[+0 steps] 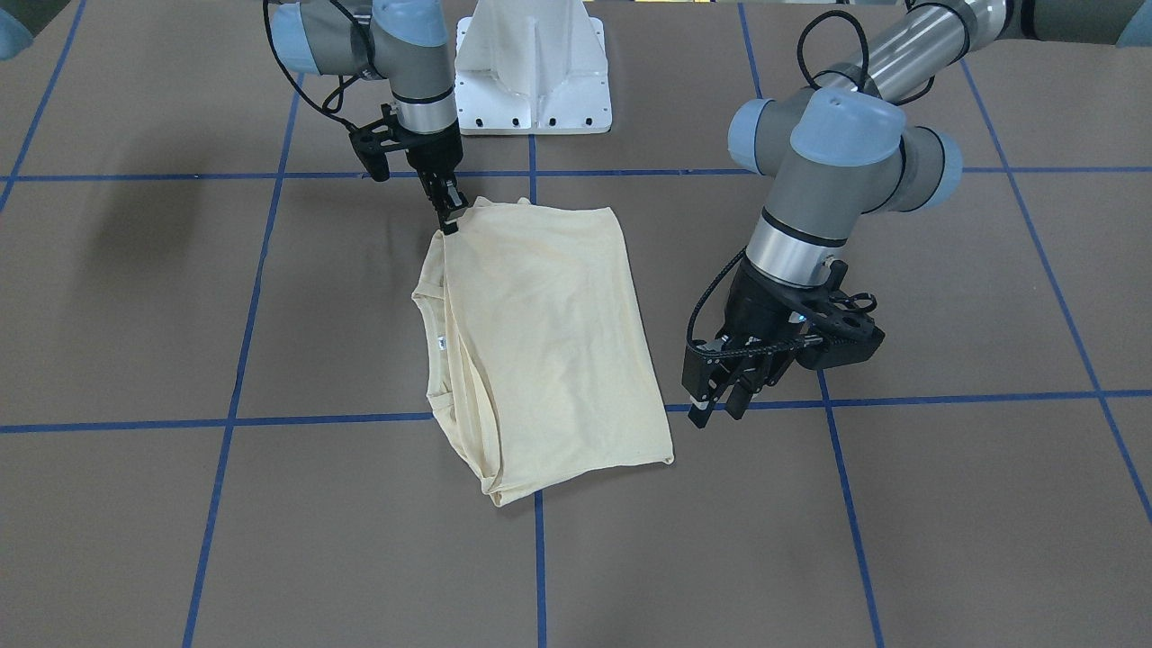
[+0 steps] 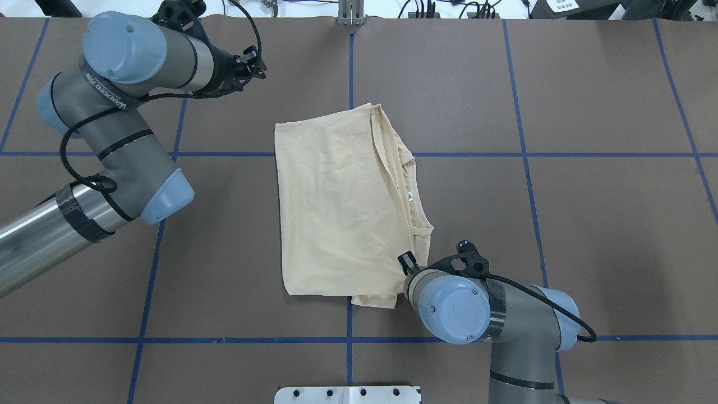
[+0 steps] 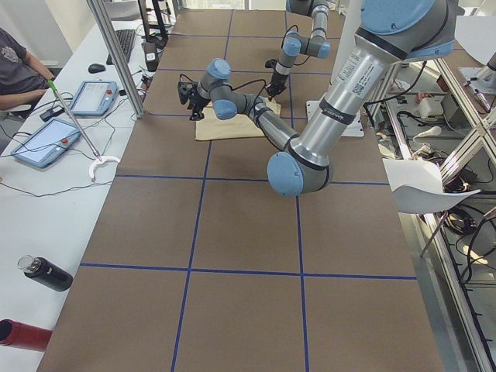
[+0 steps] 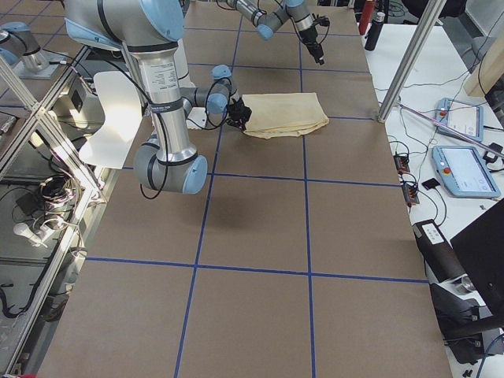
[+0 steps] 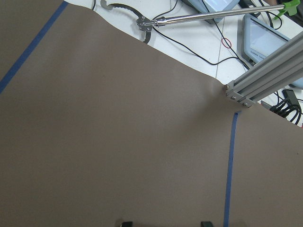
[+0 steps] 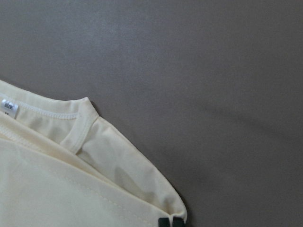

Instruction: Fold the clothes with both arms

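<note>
Lying flat on the brown table straight out from the white pedestal, the pale cream-yellow shirt is folded into a rough rectangle with a plain side up. Its ribbed collar sits on the edge toward the robot's right. A small white tag inside the collar reads "SIZE"; the smaller print under it is too fine to make out. The right gripper is clenched on the shirt's corner nearest the pedestal, its fingertips pinched together over the cloth. The left gripper hangs over bare table farther from the pedestal, just beside the shirt's other long edge. Its fingertips stand apart with nothing between them. A black strap on the left arm carries white lettering with the robot maker's name. The light-blue cap on the right arm bears a raised "UR" mark.
</note>
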`<move>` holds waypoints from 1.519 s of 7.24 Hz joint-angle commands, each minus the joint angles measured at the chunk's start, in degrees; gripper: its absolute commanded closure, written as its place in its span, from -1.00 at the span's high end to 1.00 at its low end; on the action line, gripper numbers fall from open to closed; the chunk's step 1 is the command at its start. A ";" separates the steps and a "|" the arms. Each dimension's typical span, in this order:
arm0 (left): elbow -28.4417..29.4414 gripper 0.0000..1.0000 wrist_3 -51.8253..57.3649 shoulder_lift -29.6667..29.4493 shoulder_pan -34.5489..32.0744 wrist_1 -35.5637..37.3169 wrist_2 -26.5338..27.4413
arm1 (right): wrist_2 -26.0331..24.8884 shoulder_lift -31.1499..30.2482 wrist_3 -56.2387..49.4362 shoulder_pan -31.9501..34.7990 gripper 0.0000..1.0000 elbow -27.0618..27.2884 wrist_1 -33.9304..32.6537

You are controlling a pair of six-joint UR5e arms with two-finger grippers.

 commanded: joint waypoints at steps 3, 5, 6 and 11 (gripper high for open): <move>-4.87 0.15 -3.22 4.97 0.80 -0.45 0.00 | 2.73 -1.70 -0.06 1.12 -1.00 4.03 -0.68; -14.10 0.16 -18.90 9.83 9.46 -0.28 2.79 | 2.64 -2.41 0.11 0.94 -1.00 4.82 -0.68; -19.97 0.16 -24.73 13.85 15.85 0.15 6.29 | 2.73 -2.41 0.29 0.68 -1.00 5.00 -0.68; -19.68 0.15 -36.74 17.67 33.84 2.09 17.49 | 2.64 -2.41 0.29 0.50 -1.00 5.18 -0.68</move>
